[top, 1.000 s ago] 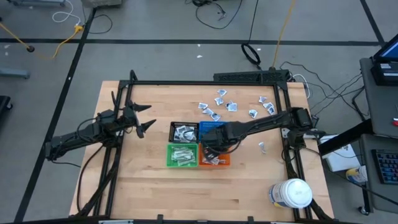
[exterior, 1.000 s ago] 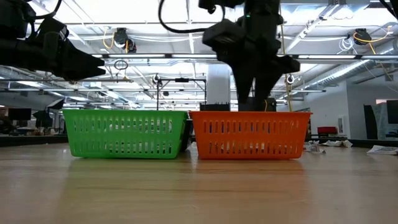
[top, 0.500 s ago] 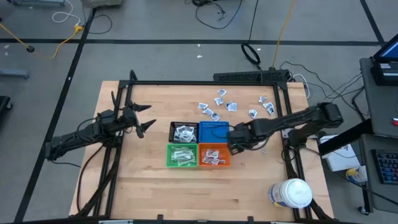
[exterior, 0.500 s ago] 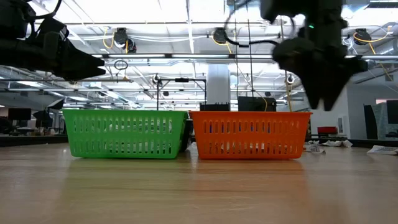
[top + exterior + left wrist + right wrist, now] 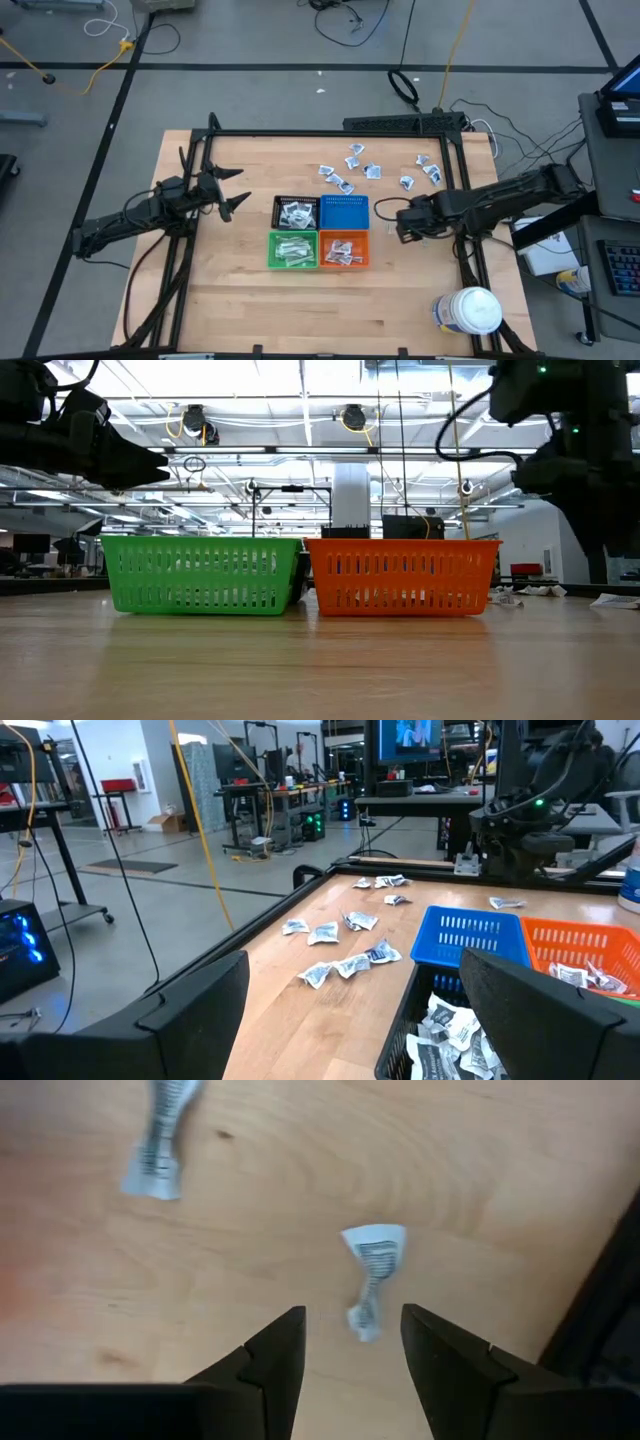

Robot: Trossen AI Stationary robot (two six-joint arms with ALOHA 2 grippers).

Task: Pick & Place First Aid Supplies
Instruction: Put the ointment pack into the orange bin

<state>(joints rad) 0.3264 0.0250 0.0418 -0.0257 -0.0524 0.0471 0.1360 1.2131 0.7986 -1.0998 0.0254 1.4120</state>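
Note:
Several small white wrapped packets [image 5: 350,170] lie loose on the wooden table at its far right, and more fill the black bin [image 5: 296,212], green bin [image 5: 293,250] and orange bin [image 5: 344,250]. My right gripper [image 5: 403,222] hangs open to the right of the blue bin [image 5: 344,212], pointing down. One twisted packet [image 5: 370,1275] lies flat on the table just below and ahead of its fingertips [image 5: 352,1342], and another packet [image 5: 160,1140] lies farther off. My left gripper [image 5: 235,200] waits open and level at the table's left, left of the black bin.
The four bins stand close together as a square at the table's middle. A large white jar [image 5: 468,310] stands at the near right corner. A black frame rail [image 5: 330,133] runs round the table's far and side edges. Bare wood lies near the front edge.
My right gripper has swept from above the orange bin toward the table's right edge, sinking a little and rolling its wrist. It now hangs over the loose packet to the right of the bins. Its fingers have kept the same gap.

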